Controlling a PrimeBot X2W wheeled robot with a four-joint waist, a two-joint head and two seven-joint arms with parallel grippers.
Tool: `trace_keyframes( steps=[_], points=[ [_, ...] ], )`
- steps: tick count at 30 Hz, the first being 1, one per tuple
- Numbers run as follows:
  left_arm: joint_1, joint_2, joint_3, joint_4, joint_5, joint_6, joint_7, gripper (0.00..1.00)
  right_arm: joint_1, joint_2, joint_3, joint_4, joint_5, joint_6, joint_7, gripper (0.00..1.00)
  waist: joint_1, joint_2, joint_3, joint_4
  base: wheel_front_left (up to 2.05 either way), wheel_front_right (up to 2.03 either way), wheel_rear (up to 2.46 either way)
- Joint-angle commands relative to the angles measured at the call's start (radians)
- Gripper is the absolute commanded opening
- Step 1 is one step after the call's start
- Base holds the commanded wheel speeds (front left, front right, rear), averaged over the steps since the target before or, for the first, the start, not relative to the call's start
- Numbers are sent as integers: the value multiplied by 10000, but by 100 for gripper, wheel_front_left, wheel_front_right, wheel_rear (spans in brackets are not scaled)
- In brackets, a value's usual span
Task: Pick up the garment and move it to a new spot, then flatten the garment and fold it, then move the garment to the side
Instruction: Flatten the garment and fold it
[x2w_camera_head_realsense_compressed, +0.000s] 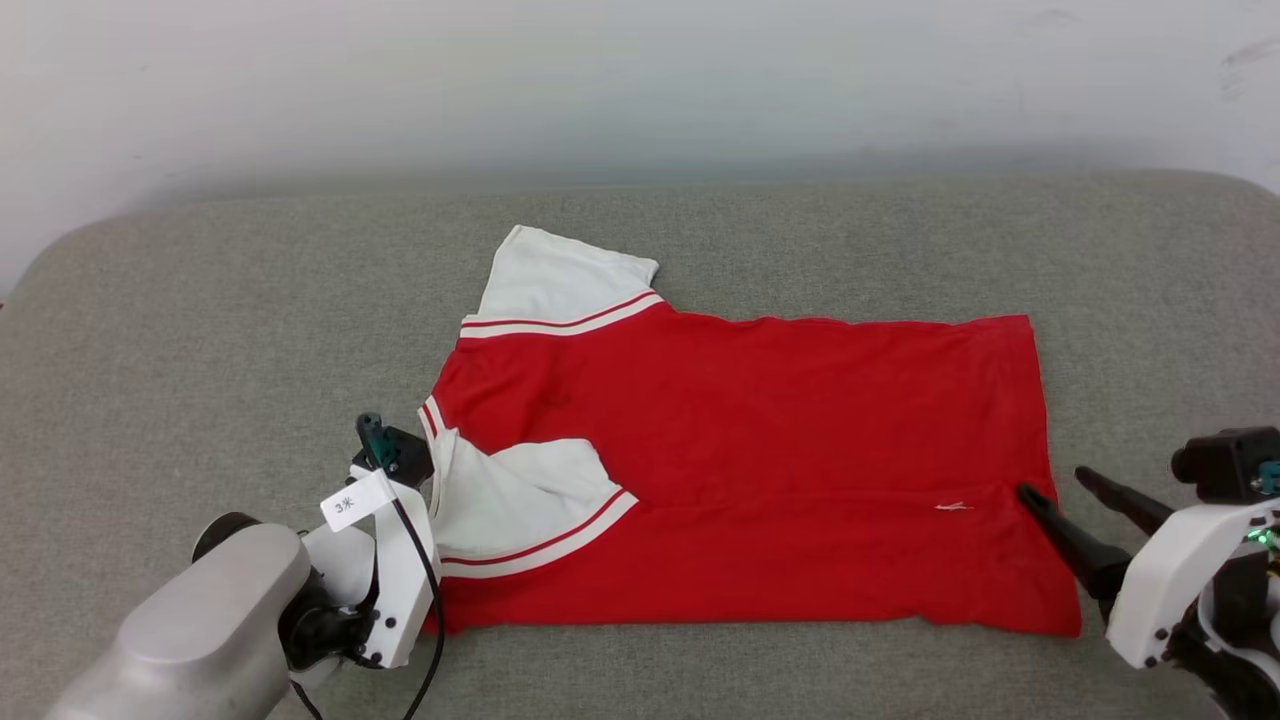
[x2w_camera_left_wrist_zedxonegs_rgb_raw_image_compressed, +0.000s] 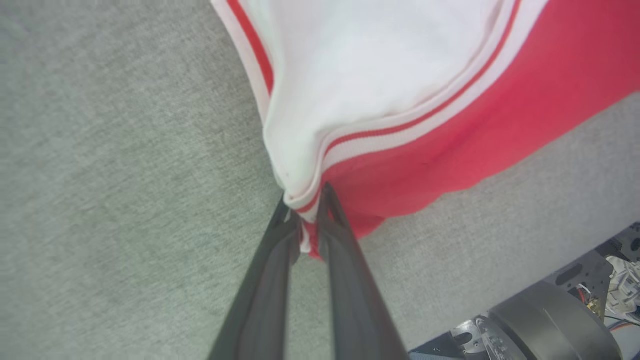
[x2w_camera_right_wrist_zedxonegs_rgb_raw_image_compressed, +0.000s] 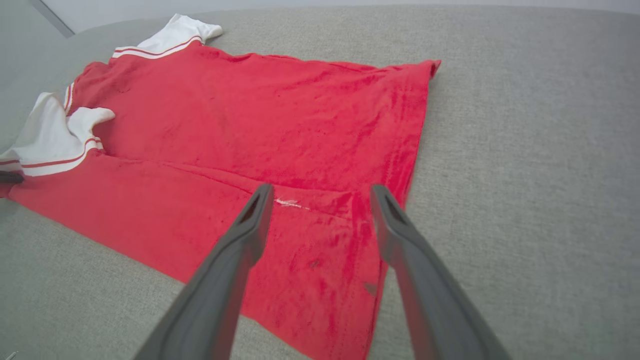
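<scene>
Grey upholstered surface (x2w_camera_head_realsense_compressed: 180, 300) carrying the garment (x2w_camera_head_realsense_compressed: 760, 440), which lies spread near the middle. Its collar end points toward the robot's left and its hem (x2w_camera_head_realsense_compressed: 1030, 400) toward the right. The far white sleeve (x2w_camera_head_realsense_compressed: 560, 280) lies out flat and the near white sleeve (x2w_camera_head_realsense_compressed: 520, 500) is folded in over the red body. The cloth is judged light, soft and limp: it will sag and drag rather than hold a shape. It is best taken at two well-separated edge points, where trim or hem offers doubled layers to pinch. Left gripper (x2w_camera_left_wrist_zedxonegs_rgb_raw_image_compressed: 306, 202): jaws drawn nearly together, pinching the striped trim (x2w_camera_left_wrist_zedxonegs_rgb_raw_image_compressed: 380, 135) at the corner by the near sleeve, with cloth bunched between the fingers (x2w_camera_left_wrist_zedxonegs_rgb_raw_image_compressed: 345, 240). Right gripper (x2w_camera_head_realsense_compressed: 1050, 482): jaws standing wide and empty, poised at the hem near its front corner. One fingertip hovers well above the cloth's edge, not touching it. Small white mark (x2w_camera_head_realsense_compressed: 953, 507) on the red, near that fingertip.
</scene>
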Motion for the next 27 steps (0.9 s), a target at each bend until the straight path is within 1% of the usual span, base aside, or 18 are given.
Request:
trace_keyframes(
  steps=[1, 4, 7, 12, 15, 18, 20, 24, 27],
  points=[
    [176, 32, -63, -47, 11, -1, -89, 0, -175, -107, -11, -52, -89, -8, 6, 100, 0, -1, -32, -10, 0, 0, 0],
    [124, 309, -10, -455, -64, -3, -586, 0, -384, -439, -82, -224, -272, -8, 215, 100, 0, -1, -163, -10, 0, 0, 0],
    [82, 586, 4, -890, -95, -4, -955, 0, -567, -852, 9, -450, -312, -8, 865, 100, 0, -1, -284, 8, 0, 0, 0],
    [-36, 882, -35, -1636, 15, -5, -1319, 0, -762, -1695, 381, -969, -52, -8, 2822, 100, 0, -1, -362, 67, 0, 0, 0],
    [-134, 998, -134, -1989, 209, -5, -1405, 0, -804, -1945, 454, -1154, 263, -8, 3938, 100, 0, -1, -338, 103, 0, 0, 0],
    [-192, 997, -177, -2211, 340, 36, -1474, 0, -840, -1990, 503, -1220, 386, -8, 4680, 100, 0, -1, -270, 138, 0, 0, 0],
    [-207, 956, -191, -2312, 372, 72, -1497, 0, -830, -1905, 534, -1154, 317, -8, 4924, 100, 0, -1, -199, 171, 0, 0, 0],
    [-281, 930, -209, -2419, 474, 117, -1559, 0, -763, -1568, 561, -750, 202, -10, 5114, 100, 0, -1, -20, 234, 0, 0, 0],
    [-368, 934, -220, -2464, 571, 113, -1649, 0, -733, -1221, 522, -350, 197, -8, 5045, 100, 0, -1, 136, 298, 0, 0, 0]
  ],
)
